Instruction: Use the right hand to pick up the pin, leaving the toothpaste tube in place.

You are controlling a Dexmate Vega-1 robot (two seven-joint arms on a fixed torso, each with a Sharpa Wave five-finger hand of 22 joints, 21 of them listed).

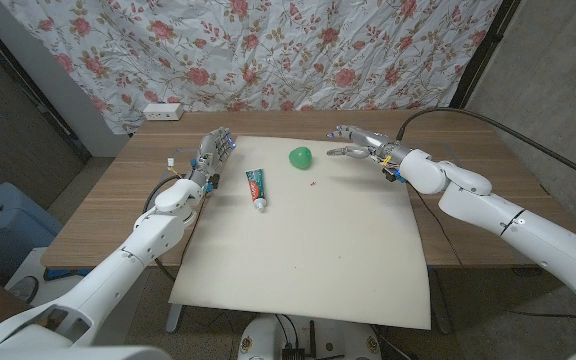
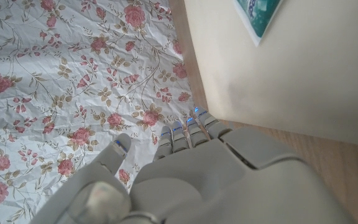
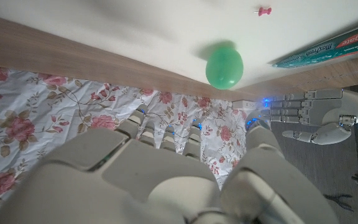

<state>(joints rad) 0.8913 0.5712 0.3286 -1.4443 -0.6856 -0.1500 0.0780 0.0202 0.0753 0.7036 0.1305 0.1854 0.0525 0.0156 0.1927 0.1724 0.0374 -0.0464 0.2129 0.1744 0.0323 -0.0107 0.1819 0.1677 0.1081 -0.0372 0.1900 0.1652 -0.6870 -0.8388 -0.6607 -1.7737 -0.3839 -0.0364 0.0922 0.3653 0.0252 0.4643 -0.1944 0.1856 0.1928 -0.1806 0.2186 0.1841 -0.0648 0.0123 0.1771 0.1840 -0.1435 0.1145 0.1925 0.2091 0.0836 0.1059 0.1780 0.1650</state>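
A tiny red pin (image 1: 313, 184) (image 3: 264, 10) lies on the cream mat (image 1: 308, 250), just in front of a green egg-shaped object (image 1: 301, 156) (image 3: 224, 65). The toothpaste tube (image 1: 257, 187) (image 3: 331, 48) (image 2: 257, 17) lies to the pin's left, cap toward me. My right hand (image 1: 358, 145) (image 3: 166, 180) hovers at the mat's far right corner, fingers apart, holding nothing, well right of the pin. My left hand (image 1: 213, 153) (image 2: 185, 174) (image 3: 312, 115) stands at the mat's far left edge, fingers straight, empty.
The wooden table (image 1: 108, 200) carries the mat. A white power strip (image 1: 162, 112) sits at the far left corner. A flowered cloth (image 1: 298, 50) hangs behind the table. A black cable (image 1: 528, 130) arcs over my right arm.
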